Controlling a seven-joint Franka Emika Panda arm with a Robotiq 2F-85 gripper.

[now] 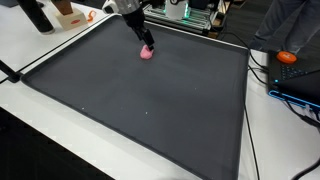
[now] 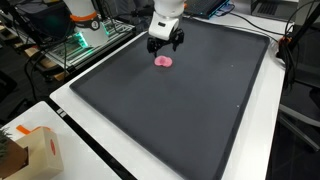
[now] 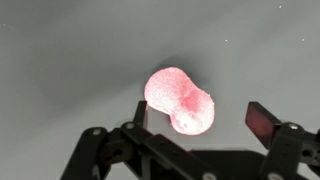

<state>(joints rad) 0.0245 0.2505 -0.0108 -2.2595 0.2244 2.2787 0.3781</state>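
Observation:
A small pink, peanut-shaped soft object [image 3: 180, 98] lies on the dark grey mat [image 1: 150, 100]. It shows in both exterior views [image 1: 148, 53] [image 2: 164, 62] near the mat's far edge. My gripper [image 3: 200, 118] hovers right over it with its fingers spread wide. In the wrist view the left finger is next to the object's upper lobe and the right finger stands apart from it. The gripper [image 1: 143, 40] [image 2: 165, 42] holds nothing.
The mat lies on a white table [image 2: 90, 150]. An orange object [image 1: 288, 57] and cables lie off the mat's side. A cardboard box [image 2: 35, 152] stands near a table corner. Equipment with green lights [image 2: 80, 40] sits behind the mat.

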